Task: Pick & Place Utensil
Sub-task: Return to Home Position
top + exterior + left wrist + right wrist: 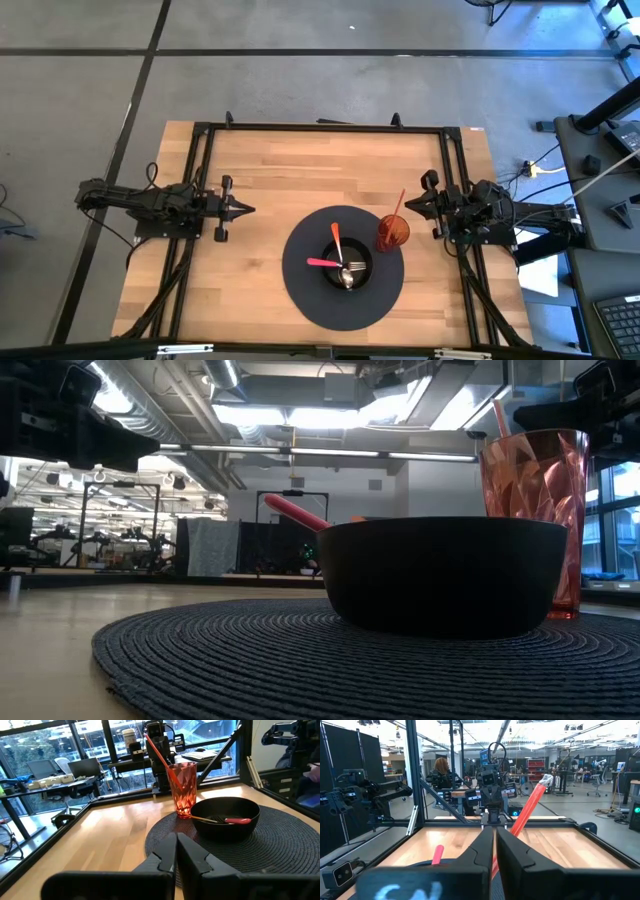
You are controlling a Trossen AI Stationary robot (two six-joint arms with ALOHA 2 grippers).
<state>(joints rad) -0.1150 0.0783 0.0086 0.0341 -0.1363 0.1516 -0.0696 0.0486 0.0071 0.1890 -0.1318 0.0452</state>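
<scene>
A black bowl (346,268) sits in the middle of a round dark woven placemat (300,290). In it lie a pink-handled fork and an orange-handled spoon, their handles leaning on the rim. A red faceted cup (392,232) stands at the mat's right edge with a red straw (400,203) leaning in it. My left gripper (250,209) is shut at the table's left, pointing right. My right gripper (406,206) is shut at the right, just right of the cup. The bowl (225,817) and cup (182,787) show in the left wrist view.
A black metal frame (320,127) runs along the table's far and side edges. Bare wood (300,170) lies between the mat and the far edge. A desk (600,190) with cables stands off the table's right side.
</scene>
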